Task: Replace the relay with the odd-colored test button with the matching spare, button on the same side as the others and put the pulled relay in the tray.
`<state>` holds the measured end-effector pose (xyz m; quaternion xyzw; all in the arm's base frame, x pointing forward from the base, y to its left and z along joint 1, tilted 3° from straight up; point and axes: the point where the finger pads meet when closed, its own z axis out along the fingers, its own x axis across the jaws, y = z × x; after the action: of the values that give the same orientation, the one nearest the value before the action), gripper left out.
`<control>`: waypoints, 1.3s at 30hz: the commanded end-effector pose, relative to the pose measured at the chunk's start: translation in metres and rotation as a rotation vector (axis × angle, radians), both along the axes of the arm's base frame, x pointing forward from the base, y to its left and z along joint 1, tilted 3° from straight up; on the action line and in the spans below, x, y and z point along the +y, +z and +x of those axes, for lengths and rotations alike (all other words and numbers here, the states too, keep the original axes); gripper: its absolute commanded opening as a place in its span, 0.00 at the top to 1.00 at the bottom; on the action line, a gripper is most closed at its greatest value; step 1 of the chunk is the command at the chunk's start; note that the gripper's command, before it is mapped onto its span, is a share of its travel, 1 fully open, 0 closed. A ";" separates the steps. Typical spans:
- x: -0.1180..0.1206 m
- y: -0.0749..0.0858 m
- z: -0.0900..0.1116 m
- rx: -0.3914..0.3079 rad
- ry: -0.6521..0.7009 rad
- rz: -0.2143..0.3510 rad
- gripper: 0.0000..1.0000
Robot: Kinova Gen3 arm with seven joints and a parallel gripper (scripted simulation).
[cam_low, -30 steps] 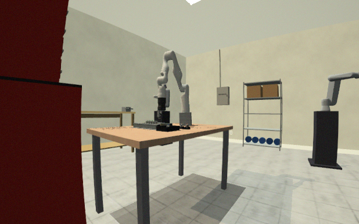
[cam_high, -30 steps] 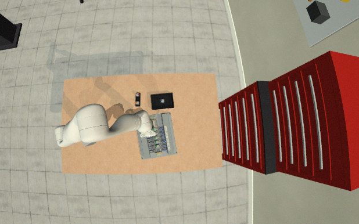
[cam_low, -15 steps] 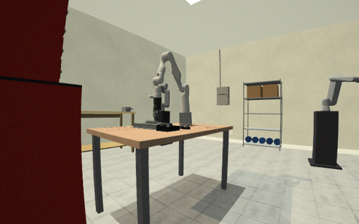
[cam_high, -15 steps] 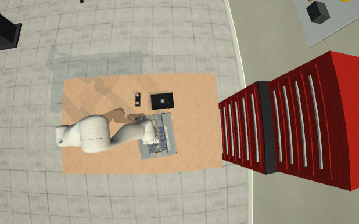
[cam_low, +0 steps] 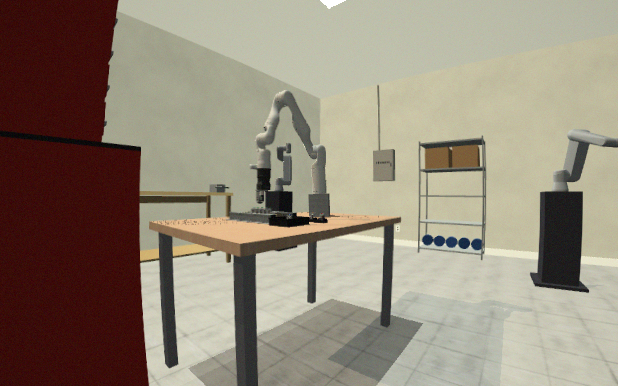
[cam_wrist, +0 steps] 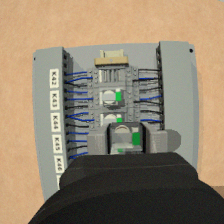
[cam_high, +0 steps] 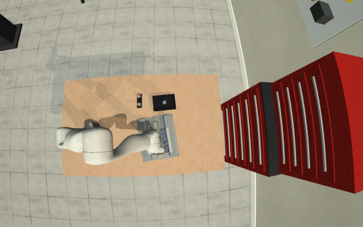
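The grey relay rack [cam_wrist: 112, 107] lies below me on the wooden table; it also shows in the overhead view [cam_high: 158, 136]. Two seated relays with green buttons [cam_wrist: 113, 97] are visible in its middle row, beyond my fingers. My gripper [cam_wrist: 125, 133] is shut on a spare relay with a green button [cam_wrist: 134, 138] and holds it upright over the row, near label K45. In the side view the gripper [cam_low: 260, 196] hangs a little above the rack. The black tray [cam_high: 163, 99] holds a relay with a blue button [cam_high: 164, 102]. The nearer part of the row is hidden by my hand.
A small black holder [cam_high: 139, 100] with other spares sits left of the tray. Blue wires and label strips [cam_wrist: 55, 122] run along the rack's sides. A red tool cabinet [cam_high: 300, 123] stands beyond the table's right edge.
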<state>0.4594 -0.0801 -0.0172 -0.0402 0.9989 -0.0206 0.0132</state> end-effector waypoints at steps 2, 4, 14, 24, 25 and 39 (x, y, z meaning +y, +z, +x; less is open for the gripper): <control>-0.020 0.000 0.006 0.003 0.003 0.001 1.00; -0.028 0.000 0.008 0.004 0.003 0.001 1.00; -0.051 0.002 0.017 0.001 0.001 0.000 1.00; -0.085 0.002 0.027 0.004 0.003 0.001 1.00; -0.085 0.002 0.027 0.004 0.003 0.001 1.00; -0.079 0.001 0.024 0.004 0.003 0.000 1.00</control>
<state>0.4850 -0.1603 -0.0152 -0.0396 0.9989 -0.0217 0.0125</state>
